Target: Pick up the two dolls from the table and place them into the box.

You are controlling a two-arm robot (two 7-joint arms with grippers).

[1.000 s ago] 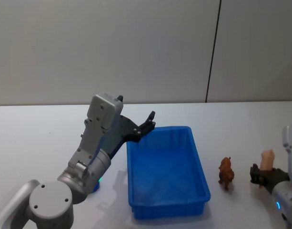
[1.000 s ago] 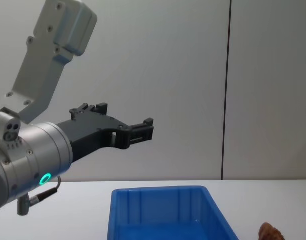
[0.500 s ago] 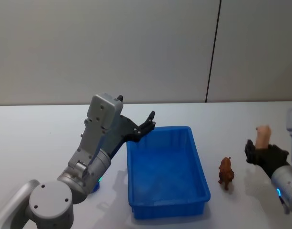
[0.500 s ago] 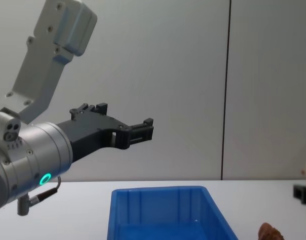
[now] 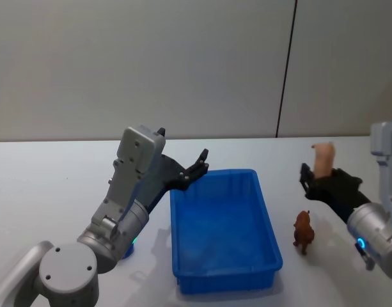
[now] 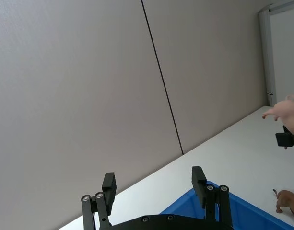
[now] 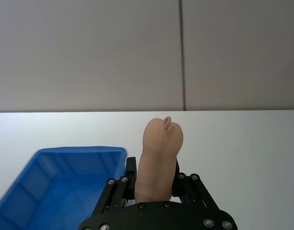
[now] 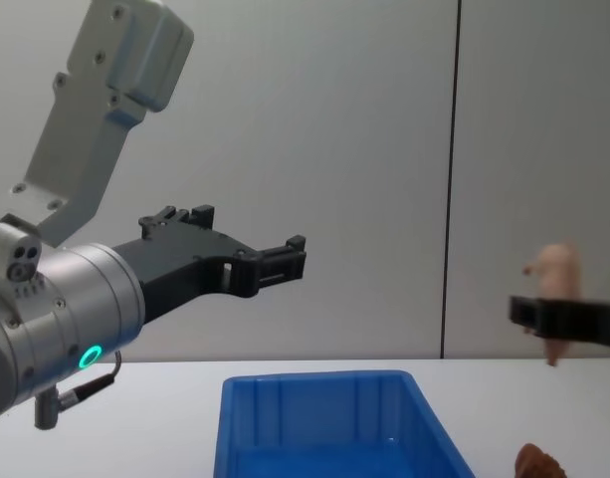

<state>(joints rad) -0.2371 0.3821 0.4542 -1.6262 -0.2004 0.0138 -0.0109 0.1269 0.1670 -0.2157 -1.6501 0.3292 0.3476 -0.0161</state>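
Note:
The pale pink doll (image 5: 323, 157) (image 7: 158, 158) (image 8: 555, 271) stands upright in my right gripper (image 5: 318, 179) (image 8: 545, 313), which is shut on it and held in the air to the right of the blue box (image 5: 218, 174) (image 8: 314, 380) (image 7: 75, 152). Below it, the reddish-brown doll (image 5: 303, 231) (image 8: 539, 463) (image 6: 288, 201) stands on the white table (image 5: 55, 185), just right of the box. The box looks empty inside. My left gripper (image 5: 201, 163) (image 8: 290, 261) (image 6: 154, 179) hangs open and empty above the box's far left corner.
A plain grey wall with a dark vertical seam (image 5: 285, 70) rises behind the table. White tabletop spreads to the left of the box and behind it.
My right gripper has risen from the table with the pink doll and moved left toward the box. The left arm and the brown doll have stayed still.

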